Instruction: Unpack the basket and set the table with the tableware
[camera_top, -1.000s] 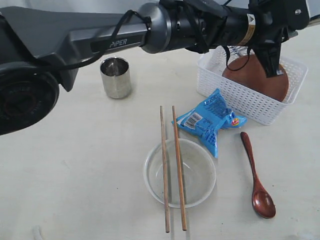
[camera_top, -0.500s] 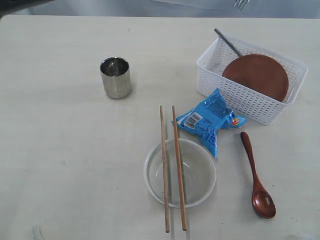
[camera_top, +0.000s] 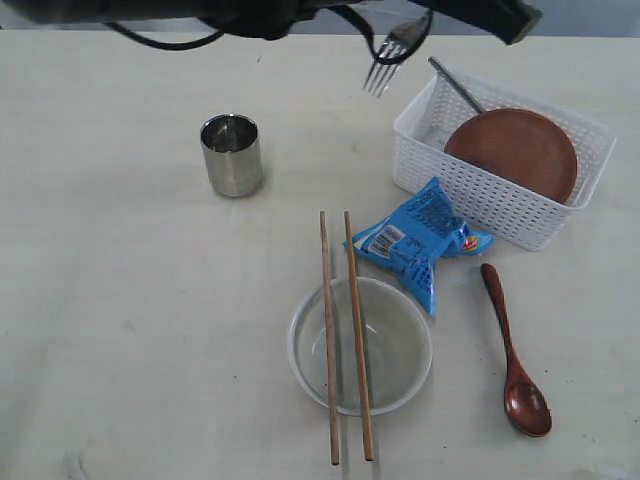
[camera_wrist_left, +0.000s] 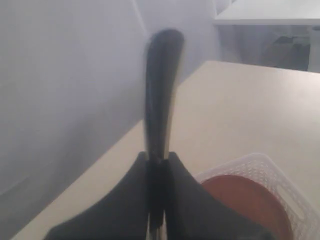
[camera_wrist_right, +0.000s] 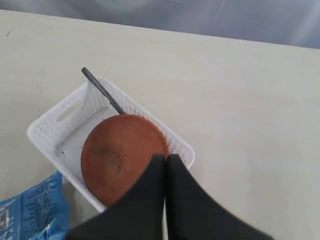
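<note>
My left gripper (camera_wrist_left: 157, 161) is closed tight on a thin dark handle. I judge this is the fork (camera_top: 385, 62), which hangs with its tines down at the upper middle of the exterior view, above the table (camera_top: 120, 320) and to the left of the basket (camera_top: 500, 208). My right gripper (camera_wrist_right: 165, 162) is closed too, finger against finger, and holds nothing; its camera looks down on the basket. I judge the task is more than half done. The cup (camera_top: 231, 155) stands at the upper left, the bowl (camera_top: 360, 345) sits at the lower middle with the two chopsticks (camera_top: 357, 330) lying across it, and the spoon (camera_top: 512, 350) lies at the lower right. The blue packet (camera_top: 420, 240) lies between the bowl and the basket, just in front of the basket wall. What is left: the fork is not yet set down, the plate (camera_top: 512, 152) leans inside the basket, and a grey metal handle (camera_top: 455, 84), probably the knife, sticks out of the basket's far corner.
</note>
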